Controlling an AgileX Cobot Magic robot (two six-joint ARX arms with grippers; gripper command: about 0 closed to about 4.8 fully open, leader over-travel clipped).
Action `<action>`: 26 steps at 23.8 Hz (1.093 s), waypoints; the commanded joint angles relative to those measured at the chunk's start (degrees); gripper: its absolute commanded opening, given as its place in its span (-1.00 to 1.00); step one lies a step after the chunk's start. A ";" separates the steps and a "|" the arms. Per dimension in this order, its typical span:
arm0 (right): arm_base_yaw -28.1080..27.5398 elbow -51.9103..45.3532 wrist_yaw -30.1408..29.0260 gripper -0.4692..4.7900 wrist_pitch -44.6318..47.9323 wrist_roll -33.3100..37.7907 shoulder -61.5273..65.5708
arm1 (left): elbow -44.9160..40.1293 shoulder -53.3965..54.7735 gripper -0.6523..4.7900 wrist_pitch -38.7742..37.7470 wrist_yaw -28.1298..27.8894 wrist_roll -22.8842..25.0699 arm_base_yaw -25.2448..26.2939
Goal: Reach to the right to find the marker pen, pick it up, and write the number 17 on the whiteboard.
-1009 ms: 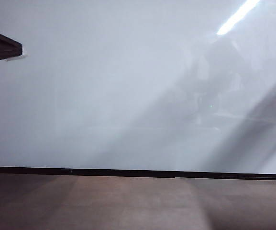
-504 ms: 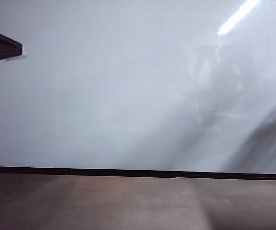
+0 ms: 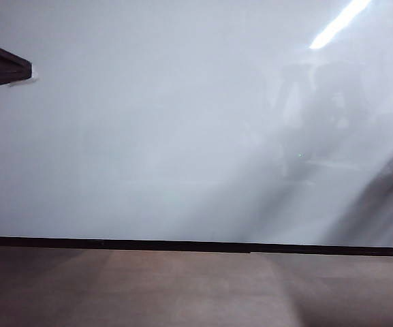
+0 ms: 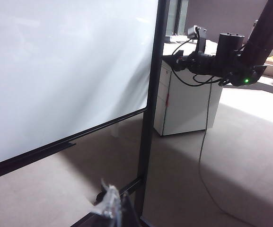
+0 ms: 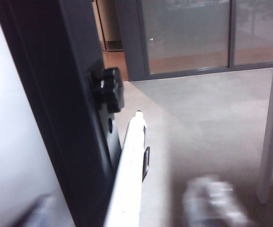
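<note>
- We judge the step in hand to be the pickup: the right pincer (image 5: 127, 213), blurred in its own wrist view, straddles the marker pen (image 5: 129, 165) beside the whiteboard (image 5: 8, 142) frame; fingers look parted, no grasp confirmed.
- Close squarely on the barrel's middle, clear of the black knob (image 5: 110, 89).
- The pen is a smooth white cylinder, likely slippery.
- The whiteboard (image 3: 148, 136) is glossy, flat and blank, with a black strip below.
- The left pincer (image 4: 110, 205) hangs near the board's foot; its state we cannot tell.

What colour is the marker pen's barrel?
White; the marker pen shows best in the right wrist view, beside the dark board frame.
</note>
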 commanded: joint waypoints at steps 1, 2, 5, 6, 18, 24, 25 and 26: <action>0.11 0.13 0.17 0.35 1.01 -0.35 -0.20 | 0.02 0.07 -0.78 0.74 0.00 0.26 0.07; 0.11 0.13 0.17 0.24 0.98 -0.35 -0.20 | 0.02 0.07 -0.78 0.74 0.00 0.26 0.07; 0.11 0.15 0.24 0.22 0.96 -0.35 -0.20 | 0.02 0.07 -0.78 0.74 0.00 0.26 0.07; 0.11 0.26 0.42 0.19 0.92 -0.35 -0.20 | 0.02 0.07 -0.78 0.74 0.00 0.26 0.07; 0.85 2.91 1.20 -0.06 -4.92 -2.89 -0.17 | 0.02 0.07 -0.78 0.74 0.00 0.24 0.07; 0.83 2.91 1.25 -0.31 -5.03 -2.93 -0.17 | 0.02 0.07 -0.78 0.74 -0.02 0.24 0.07; 0.81 2.91 1.25 -0.46 -5.05 -2.93 -0.17 | 0.02 0.07 -0.78 0.74 0.00 0.26 0.07; 0.81 2.91 1.25 -0.60 -5.05 -2.95 -0.17 | 0.02 0.07 -0.78 0.74 -0.02 0.24 0.07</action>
